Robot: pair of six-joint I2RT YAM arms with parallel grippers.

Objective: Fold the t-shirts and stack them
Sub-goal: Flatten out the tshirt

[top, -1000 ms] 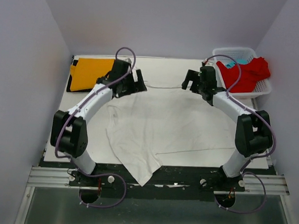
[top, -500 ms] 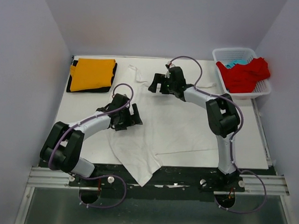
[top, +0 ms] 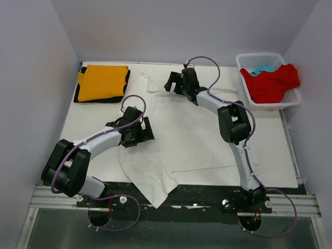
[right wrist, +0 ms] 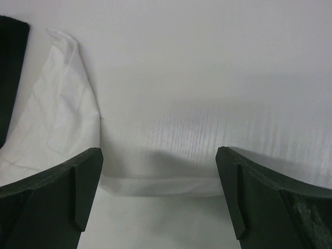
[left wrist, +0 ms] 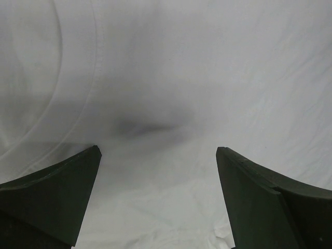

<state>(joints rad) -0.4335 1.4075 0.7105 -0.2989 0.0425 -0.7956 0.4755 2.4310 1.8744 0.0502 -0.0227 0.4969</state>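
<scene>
A large white t-shirt (top: 193,136) lies spread over the table, one corner hanging off the near edge. My left gripper (top: 147,129) hovers open low over its left part; in the left wrist view only white cloth (left wrist: 171,78) shows between the fingers (left wrist: 57,197). My right gripper (top: 170,83) stands open at the shirt's far edge, beside a sleeve (right wrist: 57,119), with the cloth's edge (right wrist: 155,184) between its fingers. A folded orange t-shirt (top: 103,82) rests on a black one (top: 78,94) at the far left. A red t-shirt (top: 271,82) and a light blue one (top: 260,69) sit in the basket.
A white lattice basket (top: 291,98) stands at the far right corner. Grey walls close in the table on three sides. Bare table (top: 95,113) lies between the orange stack and the white shirt. A dark shape (right wrist: 10,62) shows at the right wrist view's left edge.
The left gripper came back from the shirt's far left corner towards its near left part. The right arm swung left from beside the basket to the far middle. Both stayed open.
</scene>
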